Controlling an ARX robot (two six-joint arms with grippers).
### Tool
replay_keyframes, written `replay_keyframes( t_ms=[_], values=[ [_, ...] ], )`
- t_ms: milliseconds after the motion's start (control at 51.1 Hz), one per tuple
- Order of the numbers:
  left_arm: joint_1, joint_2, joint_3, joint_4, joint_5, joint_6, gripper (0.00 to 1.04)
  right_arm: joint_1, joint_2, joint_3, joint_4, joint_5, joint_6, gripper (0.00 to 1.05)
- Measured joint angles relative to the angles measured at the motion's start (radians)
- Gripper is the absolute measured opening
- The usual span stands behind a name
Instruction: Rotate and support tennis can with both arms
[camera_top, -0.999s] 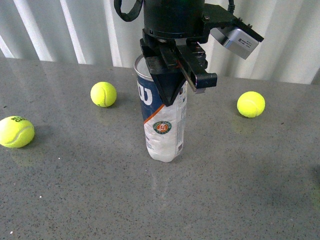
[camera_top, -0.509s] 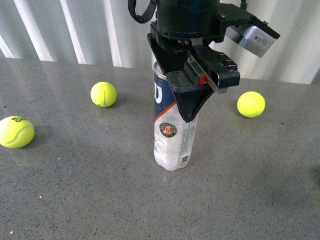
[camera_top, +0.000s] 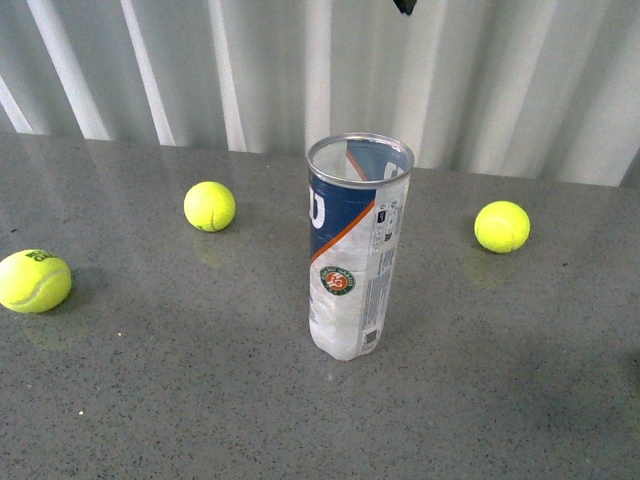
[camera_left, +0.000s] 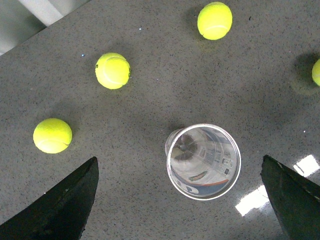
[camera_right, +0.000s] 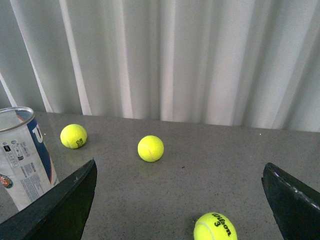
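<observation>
Can upright, and standing on its own! The tennis can (camera_top: 357, 245) sits open end up in the middle of the grey tabletop (camera_top: 150, 400), silver rim level, label with the round emblem facing the front camera, and nothing touching it. Judging by that, the rotate-to-upright part looks done, and the supporting looks close to finished too, since the can needs no help to stand; what may be left is only for both arms to clear off.

Over to the grippers. From the left wrist camera we are looking straight down the mouth of the can, with the left gripper (camera_left: 182, 205) spread wide, one dark fingertip far off to either side of the rim, well apart from it, holding nothing. The right gripper (camera_right: 180, 205) is likewise splayed wide and empty, both fingertips at the frame's edges, the can off beside one of them without contact.

Yellow tennis balls lie scattered around: one (camera_top: 209, 206) behind the can on the left, one (camera_top: 35, 280) far left, one (camera_top: 502, 226) on the right, all well apart from the can.
</observation>
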Motion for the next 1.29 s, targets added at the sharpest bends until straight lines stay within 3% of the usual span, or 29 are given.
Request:
replay_keyframes(
  t_ms=[59, 98, 157, 215, 255, 411, 470, 607, 999, 1254, 1293],
  values=[
    [0.002, -0.006, -0.002, 0.000, 0.000, -0.026, 0.98, 0.000, 0.000, 0.000, 0.000, -0.001, 0.000, 0.97],
    [-0.003, -0.028, -0.048, 0.070, -0.061, -0.048, 0.96, 0.000, 0.000, 0.000, 0.000, -0.003, 0.000, 0.97],
    [-0.005, -0.121, -0.283, 0.394, -0.307, -0.121, 0.85, 0.000, 0.000, 0.000, 0.000, -0.003, 0.000, 0.97],
    [0.002, -0.214, -0.507, 0.659, -0.446, -0.154, 0.76, 0.000, 0.000, 0.000, 0.000, -0.003, 0.000, 0.97],
    [0.011, -0.270, -0.635, 0.817, -0.485, -0.171, 0.71, 0.000, 0.000, 0.000, 0.000, 0.001, 0.000, 0.97],
    [0.100, -0.507, -1.123, 1.525, -0.457, -0.208, 0.44, 0.000, 0.000, 0.000, 0.000, 0.001, 0.000, 0.97],
    [0.153, -0.606, -1.289, 1.643, -0.431, -0.215, 0.30, 0.000, 0.000, 0.000, 0.000, -0.003, 0.000, 0.97],
    [0.219, -0.711, -1.529, 1.709, -0.353, -0.231, 0.04, 0.000, 0.000, 0.000, 0.000, -0.002, 0.000, 0.97],
    [0.336, -0.949, -1.807, 1.749, -0.241, -0.230, 0.04, 0.000, 0.000, 0.000, 0.000, -0.002, 0.000, 0.97],
    [0.396, -1.136, -1.930, 1.684, -0.185, -0.230, 0.04, 0.000, 0.000, 0.000, 0.000, -0.002, 0.000, 0.97],
    [0.431, -1.169, -1.944, 1.666, -0.131, -0.230, 0.04, 0.000, 0.000, 0.000, 0.000, -0.002, 0.000, 0.97]
  ],
)
